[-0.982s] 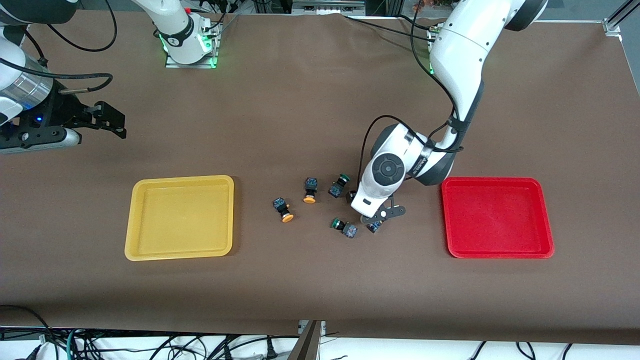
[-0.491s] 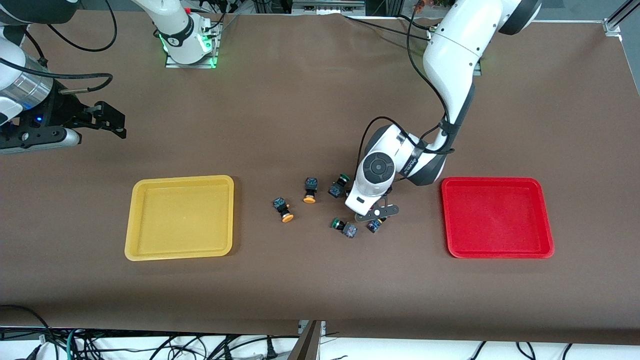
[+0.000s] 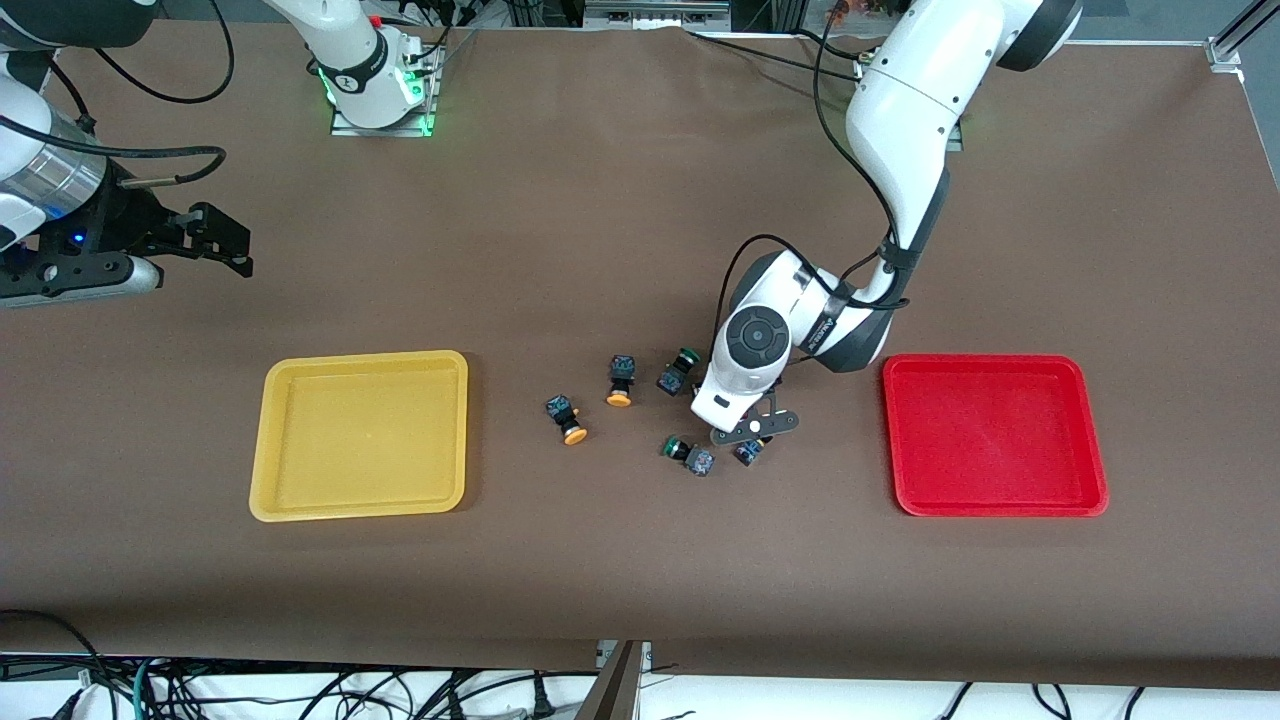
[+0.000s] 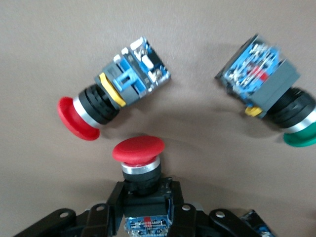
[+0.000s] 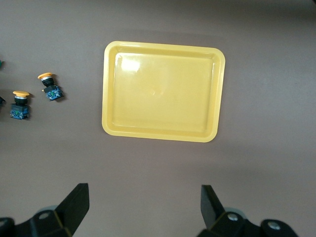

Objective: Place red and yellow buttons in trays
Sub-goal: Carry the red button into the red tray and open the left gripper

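My left gripper [image 3: 752, 438] is low over the button cluster, shut on the dark body of a red button [image 3: 746, 452]. In the left wrist view its fingers [image 4: 114, 197] clamp that body, with the red cap [image 4: 138, 148] sticking out past the tips. A second red button [image 4: 98, 106] lies on its side close by. Two yellow buttons [image 3: 567, 418] [image 3: 620, 380] lie toward the yellow tray [image 3: 360, 435]. The red tray [image 3: 995, 435] holds nothing. My right gripper [image 3: 225, 245] waits open at its end of the table, over bare table beside the yellow tray [image 5: 163, 91].
Two green-capped switches [image 3: 680, 372] [image 3: 690, 455] lie in the same cluster; one of them [image 4: 276, 98] is close to my left gripper. The right wrist view shows both yellow buttons [image 5: 49, 86] [image 5: 19, 103]. Brown mat lies between the cluster and each tray.
The left arm and gripper shifted slightly toward the right arm's end of the table, settling over the red button. The right arm has not moved.
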Controlling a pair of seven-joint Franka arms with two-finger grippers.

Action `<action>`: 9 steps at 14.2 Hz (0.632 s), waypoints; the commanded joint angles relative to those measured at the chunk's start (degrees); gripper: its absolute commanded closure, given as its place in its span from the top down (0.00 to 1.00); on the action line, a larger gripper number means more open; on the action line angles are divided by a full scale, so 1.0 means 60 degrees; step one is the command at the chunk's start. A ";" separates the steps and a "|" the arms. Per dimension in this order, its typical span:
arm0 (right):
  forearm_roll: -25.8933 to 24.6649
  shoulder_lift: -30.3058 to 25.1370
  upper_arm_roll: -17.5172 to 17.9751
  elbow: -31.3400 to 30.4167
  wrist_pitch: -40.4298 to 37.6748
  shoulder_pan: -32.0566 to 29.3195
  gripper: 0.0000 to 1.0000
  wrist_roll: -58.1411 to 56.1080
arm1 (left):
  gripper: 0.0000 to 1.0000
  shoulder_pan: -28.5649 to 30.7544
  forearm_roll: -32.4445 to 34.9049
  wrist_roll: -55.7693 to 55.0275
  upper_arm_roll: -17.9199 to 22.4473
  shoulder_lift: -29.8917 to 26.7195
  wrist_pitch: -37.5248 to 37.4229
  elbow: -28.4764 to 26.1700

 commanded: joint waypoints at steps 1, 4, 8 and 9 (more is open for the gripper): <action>0.0135 0.0020 -0.0006 0.0159 -0.0016 0.0027 1.00 -0.0061 | 0.18 0.0073 0.0151 -0.0010 0.0044 -0.0825 -0.0893 0.0038; 0.0135 0.0020 -0.0006 0.0159 -0.0016 0.0012 1.00 -0.0075 | 0.18 0.0642 0.0064 0.1098 0.0044 -0.1543 -0.1772 0.0039; 0.0135 0.0005 0.0009 0.0174 0.0028 0.0056 1.00 -0.0075 | 0.20 0.2471 0.0049 0.4668 0.0044 -0.1998 -0.2537 0.0024; 0.0149 0.0005 0.0009 0.0174 0.0057 0.0042 1.00 -0.0075 | 0.20 0.2998 0.0049 0.5679 0.0030 -0.2072 -0.2654 -0.0034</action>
